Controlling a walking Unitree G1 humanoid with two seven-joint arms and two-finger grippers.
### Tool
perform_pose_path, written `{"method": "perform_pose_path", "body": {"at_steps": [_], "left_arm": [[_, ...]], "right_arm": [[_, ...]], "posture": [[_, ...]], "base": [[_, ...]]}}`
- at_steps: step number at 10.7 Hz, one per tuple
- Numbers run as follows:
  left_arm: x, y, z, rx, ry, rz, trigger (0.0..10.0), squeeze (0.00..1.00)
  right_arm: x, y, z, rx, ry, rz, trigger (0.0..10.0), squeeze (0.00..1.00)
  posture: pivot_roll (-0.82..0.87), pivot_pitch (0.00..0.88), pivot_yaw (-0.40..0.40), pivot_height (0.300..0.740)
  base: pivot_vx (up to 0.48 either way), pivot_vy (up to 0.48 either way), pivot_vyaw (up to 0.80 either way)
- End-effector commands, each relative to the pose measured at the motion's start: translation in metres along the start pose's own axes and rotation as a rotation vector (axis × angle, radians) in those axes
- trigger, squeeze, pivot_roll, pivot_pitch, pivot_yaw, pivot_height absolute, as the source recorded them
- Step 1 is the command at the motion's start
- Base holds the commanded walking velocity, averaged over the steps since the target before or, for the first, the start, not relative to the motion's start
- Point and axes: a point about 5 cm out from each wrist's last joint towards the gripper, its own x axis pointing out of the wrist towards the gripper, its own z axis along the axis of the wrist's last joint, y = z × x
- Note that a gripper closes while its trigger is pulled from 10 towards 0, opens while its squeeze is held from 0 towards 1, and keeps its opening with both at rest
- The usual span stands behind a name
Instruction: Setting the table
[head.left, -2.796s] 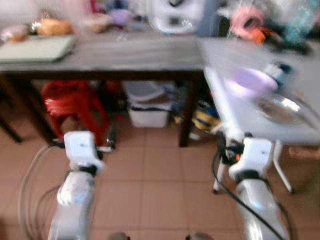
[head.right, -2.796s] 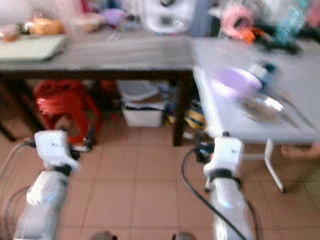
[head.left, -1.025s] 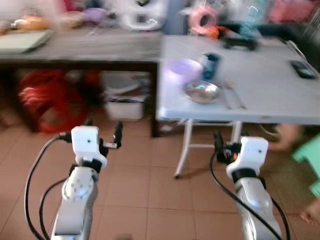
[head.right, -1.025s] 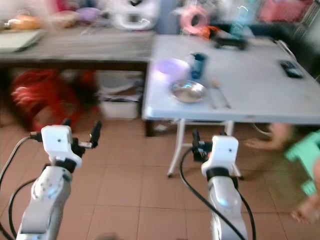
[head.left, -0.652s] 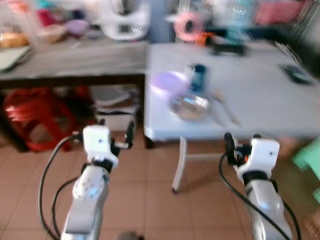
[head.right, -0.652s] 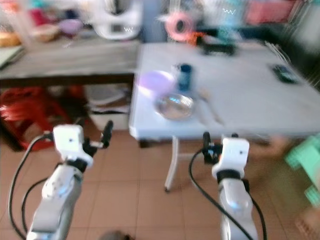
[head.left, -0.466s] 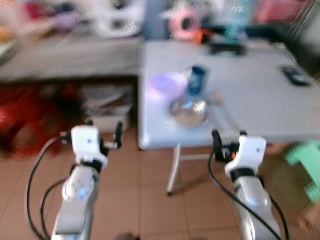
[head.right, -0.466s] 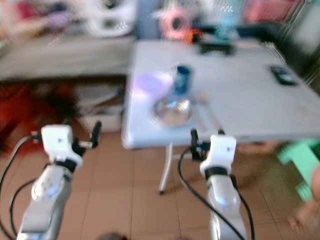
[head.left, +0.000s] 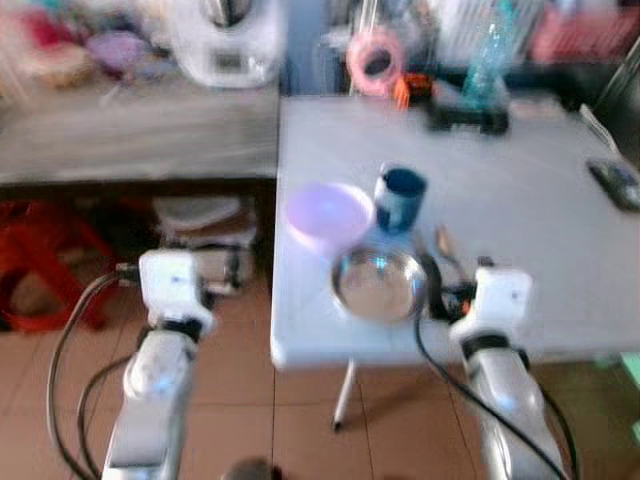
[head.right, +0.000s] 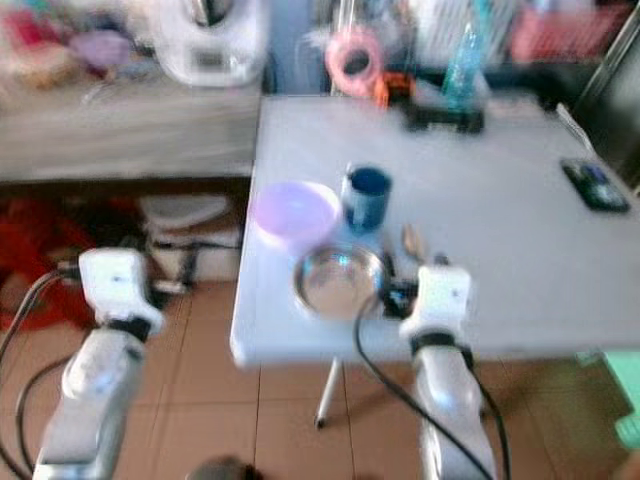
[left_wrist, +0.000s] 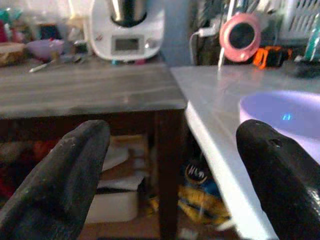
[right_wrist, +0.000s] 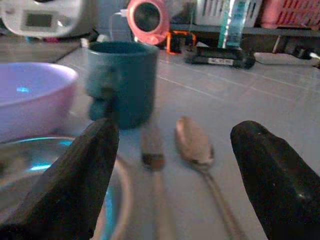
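Note:
On the white folding table (head.left: 530, 170) stand a purple bowl (head.left: 328, 212), a dark blue mug (head.left: 400, 197) and a shiny metal plate (head.left: 378, 284). A fork (right_wrist: 152, 160) and a spoon (right_wrist: 195, 142) lie just right of the plate. My right gripper (head.left: 438, 285) hovers over the table's near edge beside the plate, open and empty, pointing past the mug's right side. My left gripper (head.left: 233, 272) is open and empty, off the table's left edge above the floor. In its wrist view the purple bowl (left_wrist: 280, 107) lies at the right edge.
A wooden table (head.left: 130, 140) adjoins on the left, carrying a white appliance (head.left: 228, 40). Beneath it are a red stool (head.left: 40, 260) and a white bin (head.left: 200, 215). A pink round gadget (head.left: 372, 60), a bottle (head.left: 485, 55) and a phone (head.left: 618, 185) sit farther back.
The camera has come closer to the white table, which looks larger and nearer. My right gripper now reaches over its near edge by the plate. The tableware has not moved.

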Motion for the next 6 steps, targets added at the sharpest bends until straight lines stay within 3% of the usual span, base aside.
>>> {"method": "perform_pose_path", "body": {"at_steps": [1, 5, 6], "left_arm": [[-0.0010, -0.0027, 0.0014, -0.005, -0.002, -0.010, 10.0, 0.00], [-0.0017, -0.0028, 0.0042, 0.015, -0.018, -0.017, 10.0, 0.00], [-0.0024, -0.0030, 0.0059, 0.022, -0.024, -0.025, 10.0, 0.00]], "right_arm": [[-0.0018, -0.0052, 0.0004, -0.016, 0.002, -0.016, 10.0, 0.00], [0.0002, -0.0044, 0.0019, -0.035, -0.006, 0.001, 10.0, 0.00], [0.0004, -0.0048, 0.0021, -0.035, -0.008, 0.004, 10.0, 0.00]], "posture": [[0.01, 0.000, 0.022, 0.740], [0.01, 0.000, 0.020, 0.740], [0.02, 0.000, 0.020, 0.740]], "base": [[0.000, 0.000, 0.00], [0.000, 0.000, 0.00], [0.000, 0.000, 0.78]]}}
